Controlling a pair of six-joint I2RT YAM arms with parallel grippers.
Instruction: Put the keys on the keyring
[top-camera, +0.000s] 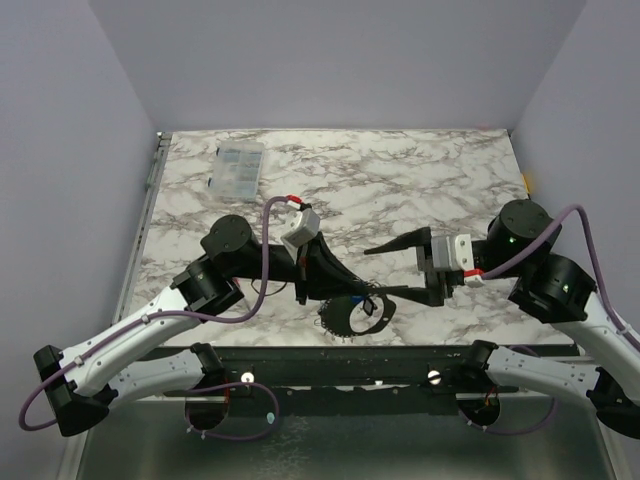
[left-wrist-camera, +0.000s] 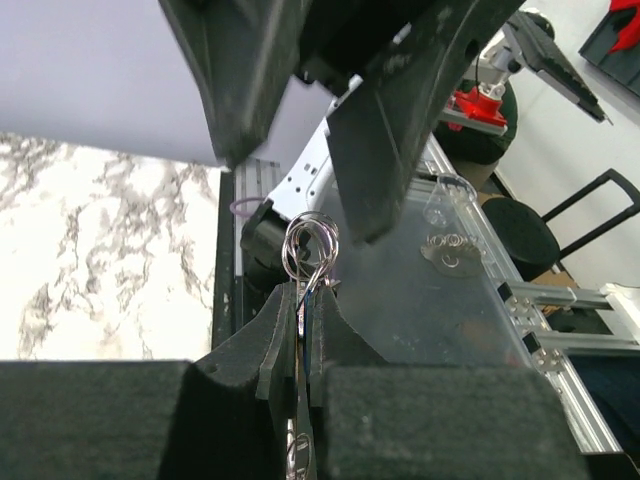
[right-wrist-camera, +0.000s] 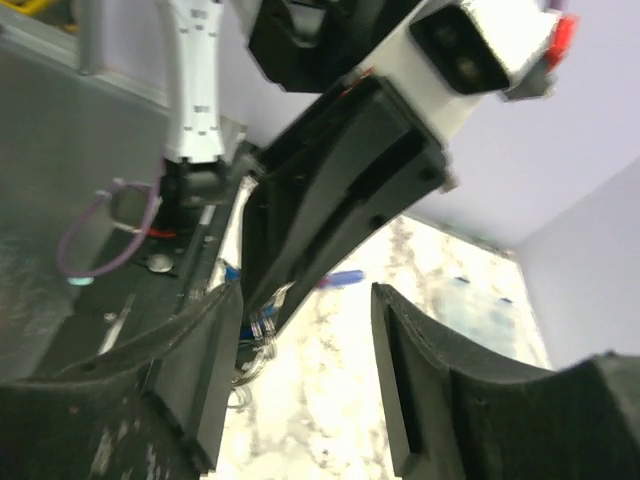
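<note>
**Left arm.** Reaches from the lower left of the top view to the centre, elbow bent, wrist turned toward the near edge of the desk (top-camera: 400, 180). The left end effector (top-camera: 338, 292) is clamped shut on the keyring (left-wrist-camera: 310, 245). In its own camera the fingers meet on the thin metal, and wire loops stand up just above them.

**Right arm.** Comes in from the lower right of the top view, forearm level, and points left. The right end effector (top-camera: 370, 275) has its jaws spread apart with nothing between the pads. The two fingers flank the tip of the left end effector, one above and one below it in the top view.

**Keyring.** Held at lower centre of the top view (top-camera: 335, 322), well above the desk, in the left fingers.

**Blue key** (right-wrist-camera: 340, 278). Seen blurred in the right wrist view, beside the left end effector. Whether it is on the ring cannot be told.

**Clear box** (top-camera: 238, 168). Upper left of the desk, well apart from both arms.
</note>
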